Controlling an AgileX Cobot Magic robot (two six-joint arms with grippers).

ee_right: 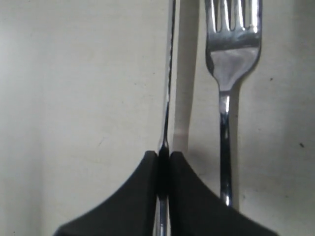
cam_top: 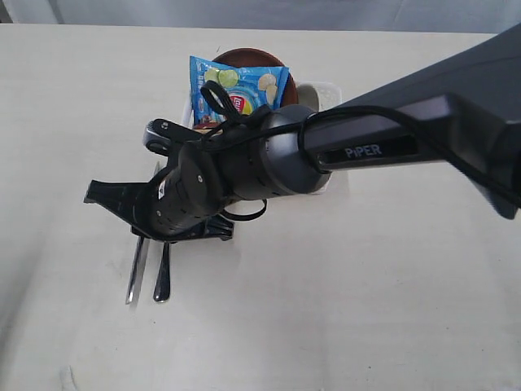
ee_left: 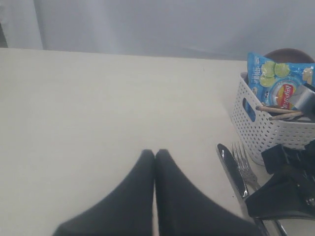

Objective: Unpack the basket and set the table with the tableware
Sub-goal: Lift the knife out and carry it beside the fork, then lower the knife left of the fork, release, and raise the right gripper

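Exterior view is mostly arm. The right arm (cam_top: 366,147) reaches across the middle and covers most of the basket (cam_top: 332,86), so I only get a sliver of its white rim. The chips bag (cam_top: 236,85) and the brown plate (cam_top: 248,55) poke up behind it. I can't make out whatever else is in there. The front ends of the knife (cam_top: 136,273) and fork (cam_top: 163,277) are hidden under the wrist too. Only the handle ends stick out, toward the near edge of the worktop (cam_top: 391,309).

Right wrist view sorts it out: the right end effector (ee_right: 164,155) is clamped on the knife, which shows edge-on between the fingers. I can't tell if it's lifted or touching the surface. The fork lies just beside it, parallel, tines toward the basket.

The left end effector (ee_left: 155,153) is pinched together on nothing, well apart from the cutlery. Chopsticks (ee_left: 278,110) jut over the basket rim.

There's plenty of bare worktop left of the knife and toward the near edge. The basket wall sits close past the tines.
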